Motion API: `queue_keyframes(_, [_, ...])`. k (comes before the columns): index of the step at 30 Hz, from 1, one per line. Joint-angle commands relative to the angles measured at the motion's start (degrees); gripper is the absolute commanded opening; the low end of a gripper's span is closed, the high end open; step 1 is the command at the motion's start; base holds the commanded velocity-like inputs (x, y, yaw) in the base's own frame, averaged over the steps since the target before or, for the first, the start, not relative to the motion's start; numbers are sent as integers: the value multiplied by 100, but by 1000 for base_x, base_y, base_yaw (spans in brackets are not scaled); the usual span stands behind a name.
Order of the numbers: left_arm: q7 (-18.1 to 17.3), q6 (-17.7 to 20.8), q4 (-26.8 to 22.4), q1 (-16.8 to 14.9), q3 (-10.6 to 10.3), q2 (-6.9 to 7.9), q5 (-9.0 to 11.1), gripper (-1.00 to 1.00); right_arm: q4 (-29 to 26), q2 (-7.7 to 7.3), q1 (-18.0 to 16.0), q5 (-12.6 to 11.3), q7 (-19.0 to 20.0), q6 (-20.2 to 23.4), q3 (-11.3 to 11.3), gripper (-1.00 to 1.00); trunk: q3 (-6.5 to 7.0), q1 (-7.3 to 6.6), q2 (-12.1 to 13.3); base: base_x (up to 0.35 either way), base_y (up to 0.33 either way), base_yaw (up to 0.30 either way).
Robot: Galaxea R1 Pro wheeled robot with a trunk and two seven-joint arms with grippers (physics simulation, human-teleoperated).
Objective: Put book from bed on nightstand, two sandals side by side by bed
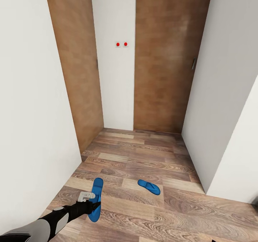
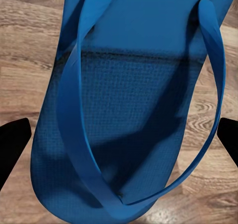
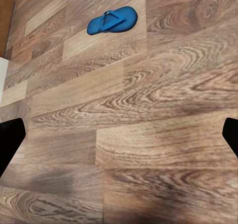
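Observation:
One of two bright blue sandals lies on the wood-plank floor. The nearer sandal (image 1: 96, 191) is lengthwise at the lower left, and my left gripper (image 1: 94, 207) holds it off the floor. In the left wrist view this sandal (image 2: 129, 110) lies strap-up between the two black fingertips (image 2: 12, 147), which stand wide apart on either side of it. The second sandal (image 1: 149, 187) lies to the right, apart from the first. My right gripper (image 3: 119, 144) is open over bare floor, with that sandal (image 3: 112, 20) well ahead of it. The book, the bed and the nightstand are out of view.
I face a narrow alcove with a brown wooden door (image 1: 77, 73) on the left and another (image 1: 168, 63) ahead. A white wall (image 1: 28, 120) runs close on the left. A white wall corner (image 1: 211, 127) juts in on the right. Two red buttons (image 1: 122, 44) sit between the doors.

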Motion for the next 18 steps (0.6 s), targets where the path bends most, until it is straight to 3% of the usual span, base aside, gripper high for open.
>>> queue_keyframes(1, [-25, -9, 7, -4, -25, 1, 55, -100, 1, 0, -2, -51, 15, 55, -7, 100, -6, -1, -2, 0, 0, 0])
queue_keyframes(10, [-25, -9, 7, -3, -25, 1, 55, -100, 1, 0, -2, -51, 15, 55, -6, 100, -3, -1, -2, 0, 0, -29])
queue_keyframes(18, [-22, -9, 7, -3, -25, 1, 56, -100, 1, 0, -2, -51, 15, 55, -7, 100, 22, -1, -2, 0, 0, -209])
